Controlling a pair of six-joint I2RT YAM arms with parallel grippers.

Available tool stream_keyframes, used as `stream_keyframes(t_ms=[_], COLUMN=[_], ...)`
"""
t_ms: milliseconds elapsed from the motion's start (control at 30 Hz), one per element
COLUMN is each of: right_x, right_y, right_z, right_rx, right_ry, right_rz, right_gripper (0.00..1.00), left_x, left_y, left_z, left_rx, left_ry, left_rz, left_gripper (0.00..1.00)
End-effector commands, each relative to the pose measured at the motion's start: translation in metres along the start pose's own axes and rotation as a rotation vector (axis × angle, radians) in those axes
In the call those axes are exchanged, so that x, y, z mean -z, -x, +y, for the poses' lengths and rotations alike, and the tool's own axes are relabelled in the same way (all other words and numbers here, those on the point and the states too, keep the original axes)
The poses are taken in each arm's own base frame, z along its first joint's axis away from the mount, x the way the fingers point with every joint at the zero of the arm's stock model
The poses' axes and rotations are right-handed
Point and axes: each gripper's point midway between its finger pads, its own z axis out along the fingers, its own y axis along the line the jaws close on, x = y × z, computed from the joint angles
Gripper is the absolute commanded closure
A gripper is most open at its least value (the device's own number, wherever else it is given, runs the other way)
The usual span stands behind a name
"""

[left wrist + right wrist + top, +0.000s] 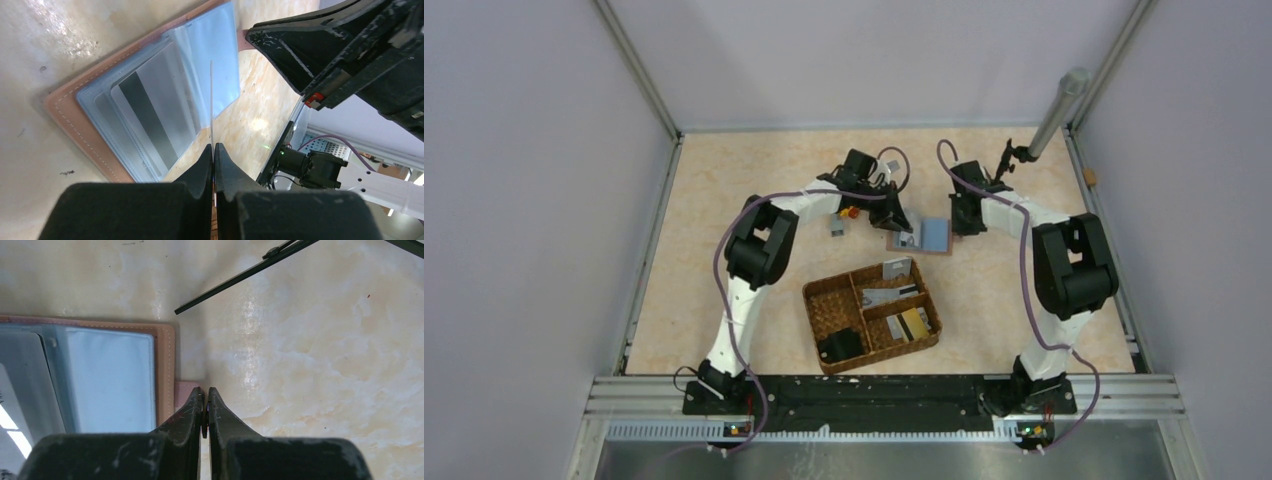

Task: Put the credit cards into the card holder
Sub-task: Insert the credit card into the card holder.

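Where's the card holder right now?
In the top view the card holder lies open on the table, right of centre, between the left hand and the right hand, just beyond the woven basket.

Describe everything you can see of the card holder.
The card holder lies open and flat on the table. Its cover looks like brown leather with pale stitching; inside are light blue clear sleeves, one holding a striped card. The left hand holds a thin card edge-on above the sleeves. The right hand, shut, sits at its small side tab; whether it pinches it is unclear.
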Motion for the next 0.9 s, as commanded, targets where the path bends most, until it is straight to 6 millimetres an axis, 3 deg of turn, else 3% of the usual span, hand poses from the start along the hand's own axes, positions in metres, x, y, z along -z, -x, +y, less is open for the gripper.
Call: stream_keyframes(t_ms=[0,333,867], right_x=[0.009,0.008,0.005], right_y=[0.016,0.014,0.013], right_z=[0.000,0.003,0.007], right_rx=[-0.004,-0.003,-0.009], right_ry=[0.009,0.027,0.042], right_rz=[-0.060,-0.052,-0.044], right_gripper=[1.00,1.00,1.00], left_x=[-0.007,-0.022,-0.031], left_y=[0.005,0.013,0.004], left_z=[-0.013,0.002,0.016], left_rx=[-0.011,0.039,0.064], left_ry=[-0.056,-0.062,-0.065], left_rz=[-0.002,-0.023,-0.001], left_gripper=[1.00,1.00,1.00])
